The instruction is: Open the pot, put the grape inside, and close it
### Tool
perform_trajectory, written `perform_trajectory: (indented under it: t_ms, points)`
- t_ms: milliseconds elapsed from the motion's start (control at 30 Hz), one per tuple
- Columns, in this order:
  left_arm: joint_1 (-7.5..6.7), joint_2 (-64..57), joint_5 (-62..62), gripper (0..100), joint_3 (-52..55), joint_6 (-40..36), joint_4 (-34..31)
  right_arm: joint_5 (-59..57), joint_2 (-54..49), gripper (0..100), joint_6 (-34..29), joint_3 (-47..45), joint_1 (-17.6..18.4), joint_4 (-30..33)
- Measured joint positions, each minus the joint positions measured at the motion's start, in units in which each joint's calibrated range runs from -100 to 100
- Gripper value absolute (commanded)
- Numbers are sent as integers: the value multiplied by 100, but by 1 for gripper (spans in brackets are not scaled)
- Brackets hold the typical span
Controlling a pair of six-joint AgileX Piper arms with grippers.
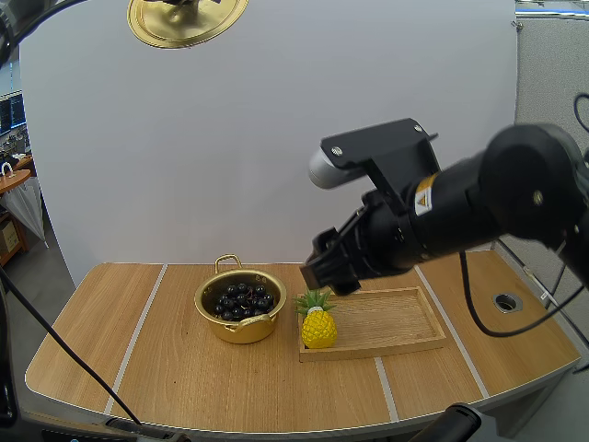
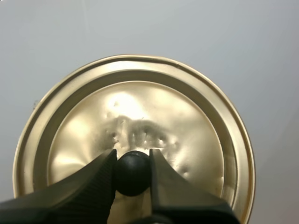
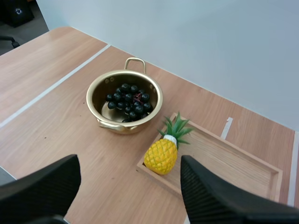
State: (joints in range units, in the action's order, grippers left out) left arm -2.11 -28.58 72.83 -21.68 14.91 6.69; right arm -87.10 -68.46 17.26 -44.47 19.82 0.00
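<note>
Left fingers [image 2: 93, 182] pinch lid knob [image 2: 133, 172]; right fingers [image 3: 42, 186] spread, grapes [image 3: 128, 100] in pot [image 3: 124, 128] beyond.

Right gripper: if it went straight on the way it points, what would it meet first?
Probably the pineapple at the corner of the wooden tray, which sits ahead between the open fingers of the right gripper. Depth is unclear, so it could touch the table beside it instead.
</note>
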Motion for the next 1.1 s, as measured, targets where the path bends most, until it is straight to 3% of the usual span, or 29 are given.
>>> perform_trajectory:
  t_ms: [100,133,200,333,1100]
  points:
    - [0,0,0,0,0,0,0,-30,-547,100,-27,-508,-194,0]
    - [0,0,0,0,0,0,0,-47,-602,96,-27,-604,-216,0]
    - [0,0,0,0,0,0,0,-128,-909,68,-38,-855,-342,0]
    - [0,0,0,0,0,0,0,-440,-1221,0,-38,-1007,-534,-63]
    - [0,0,0,0,0,0,0,-766,-1431,0,34,-1007,-644,-390]
